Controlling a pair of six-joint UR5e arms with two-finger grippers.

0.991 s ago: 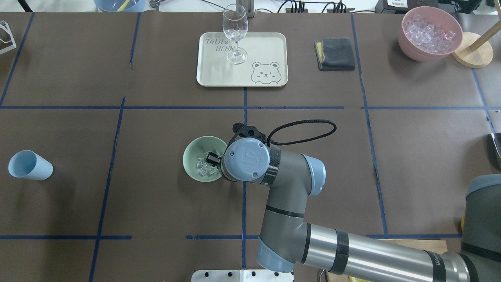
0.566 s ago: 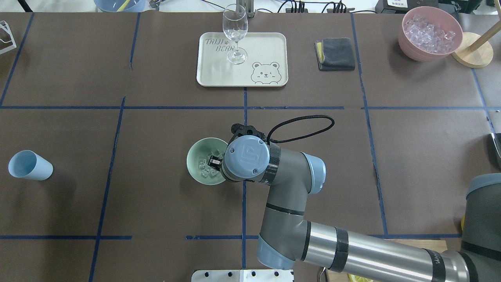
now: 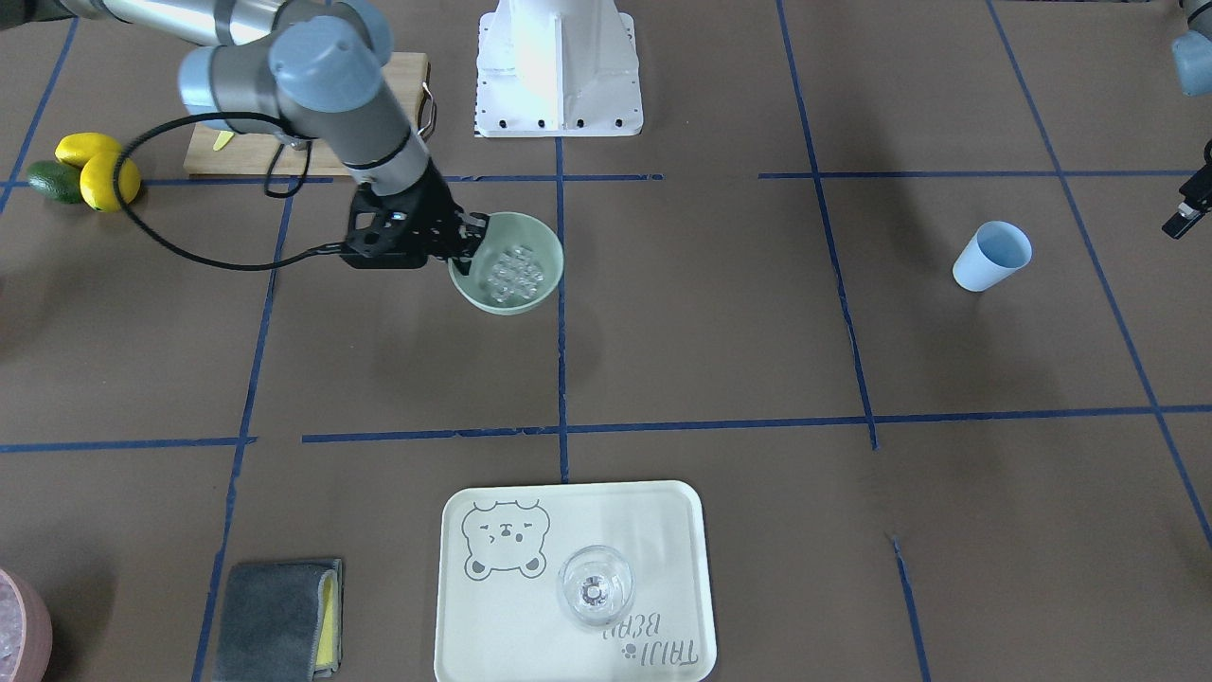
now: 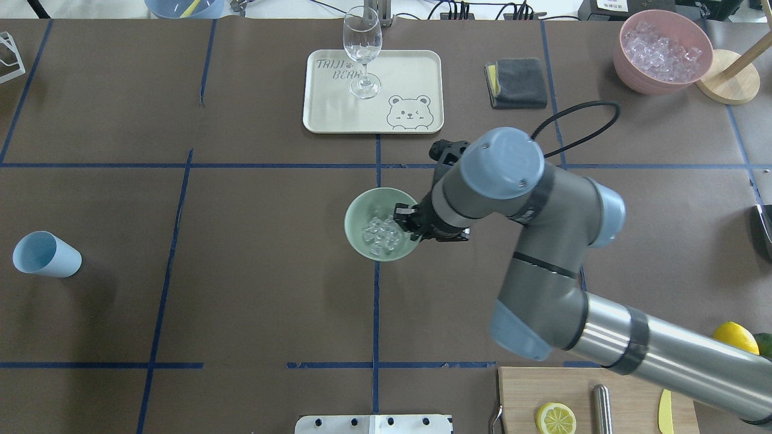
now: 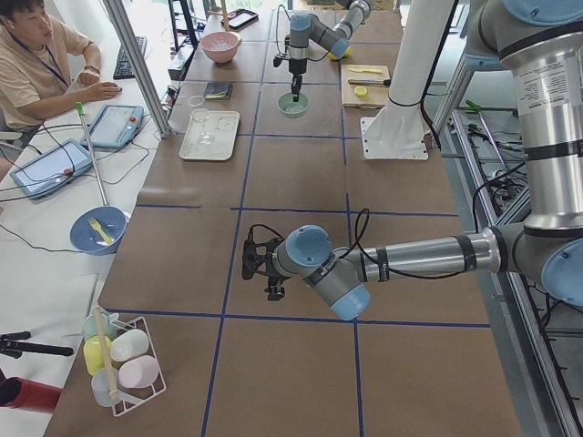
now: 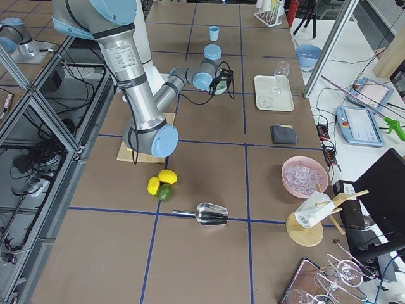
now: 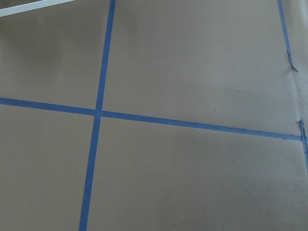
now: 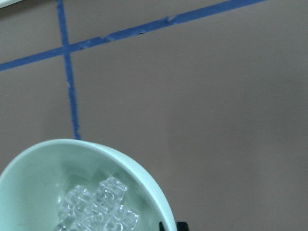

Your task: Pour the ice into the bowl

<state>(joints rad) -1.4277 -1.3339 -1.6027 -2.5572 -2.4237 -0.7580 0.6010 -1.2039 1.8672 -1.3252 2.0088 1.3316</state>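
The pale mint-green bowl (image 4: 357,218) is held over the table's centre line, also in the front view (image 3: 536,234) and close up in the right wrist view (image 8: 38,168). Several small clear ice cubes (image 4: 381,236) lie in its bottom (image 3: 514,270) (image 8: 96,207). My right gripper (image 4: 406,225) is shut on the bowl's right rim, one finger inside and one outside (image 3: 471,239). The bowl is lifted off the table. My left gripper (image 3: 1188,216) shows only at the front view's right edge, far from the bowl; it is open.
A blue cup (image 4: 45,254) stands far left. A cream tray (image 4: 410,72) with a wine glass (image 4: 362,54) is at the back centre, a grey cloth (image 4: 515,82) beside it. A pink bowl of ice (image 4: 662,51) stands back right. A cutting board (image 4: 591,401) and lemons (image 4: 736,336) are near right.
My right gripper, now shut on the rim, has carried the bowl with its ice to the right and slightly farther away, from left of the centre line to over it.
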